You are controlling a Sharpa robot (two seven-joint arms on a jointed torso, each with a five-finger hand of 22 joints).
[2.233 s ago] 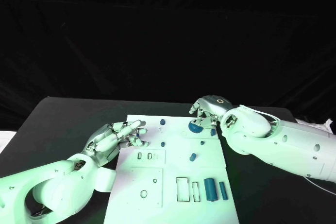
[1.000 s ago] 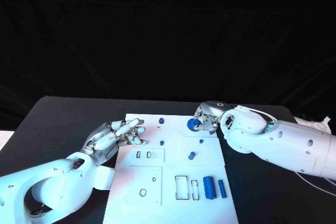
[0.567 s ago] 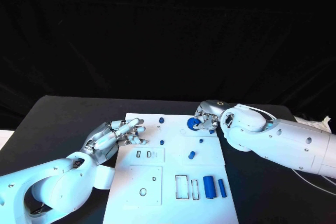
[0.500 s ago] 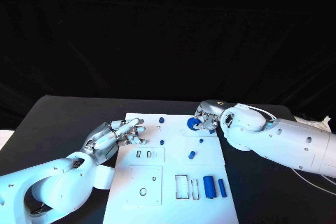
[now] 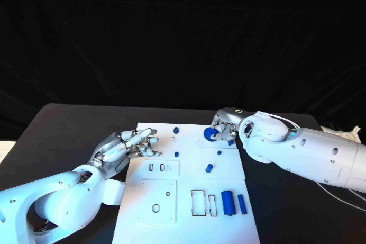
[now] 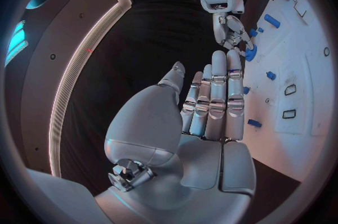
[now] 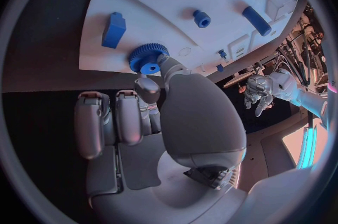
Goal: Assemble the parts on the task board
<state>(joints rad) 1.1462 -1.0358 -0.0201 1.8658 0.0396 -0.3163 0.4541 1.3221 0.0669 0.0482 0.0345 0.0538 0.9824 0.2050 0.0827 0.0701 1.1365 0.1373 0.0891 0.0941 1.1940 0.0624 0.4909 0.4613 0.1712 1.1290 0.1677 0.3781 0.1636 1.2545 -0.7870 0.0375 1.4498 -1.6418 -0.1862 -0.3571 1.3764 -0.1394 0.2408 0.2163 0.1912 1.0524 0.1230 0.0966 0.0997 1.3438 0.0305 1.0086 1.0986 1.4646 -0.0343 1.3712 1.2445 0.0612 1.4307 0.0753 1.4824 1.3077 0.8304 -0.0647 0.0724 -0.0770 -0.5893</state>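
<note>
The right hand (image 5: 222, 128) pinches a blue gear (image 7: 147, 58) by its toothed rim, likely light, stiff and grippy there, while the left hand (image 5: 126, 147) rests spread, empty.

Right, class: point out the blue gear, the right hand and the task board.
blue gear (image 7: 148, 58), right wrist view, on its toothed rim.
right hand (image 5: 223, 128), head view, middle of the hand.
task board (image 5: 186, 193), head view, a bare patch.
</note>
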